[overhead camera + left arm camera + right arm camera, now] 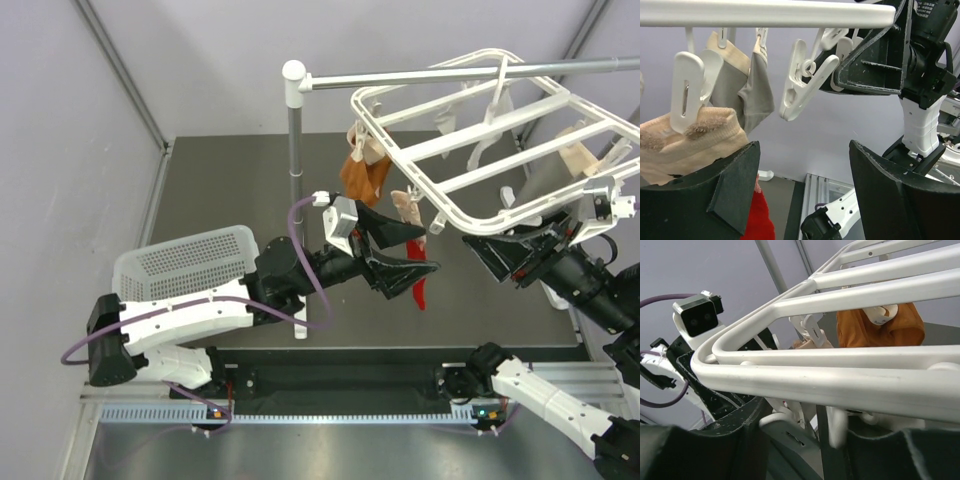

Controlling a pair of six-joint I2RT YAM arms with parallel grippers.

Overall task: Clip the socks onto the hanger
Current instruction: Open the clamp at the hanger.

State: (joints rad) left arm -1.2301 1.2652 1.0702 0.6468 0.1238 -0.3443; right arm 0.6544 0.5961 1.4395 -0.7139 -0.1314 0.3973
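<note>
I see the dark table [220, 180] under the white hanger [840, 385], which hangs tilted from the grey rail [450, 75]. My left gripper [428, 250] is spread wide. One of its fingers rests against the pale cuff [695, 140] of the red sock [421, 287], and a peg [687, 90] holds that cuff. My right gripper [485, 252] sits at the hanger's near corner by another peg [805, 80]; I cannot tell its state.

On my feed the hanger [398, 156] is plain white, and its pegs [802, 82] are white too. I see a red sock [422, 288] with a fuzzy cream cuff [695, 142], an orange sock [362, 180] farther back, and a grey sock [760, 90]. The left claw [428, 250] and right claw [485, 258] are matt black. The basket [185, 262] on the left is white and dotted with holes. The table [220, 190] is dark grey.
</note>
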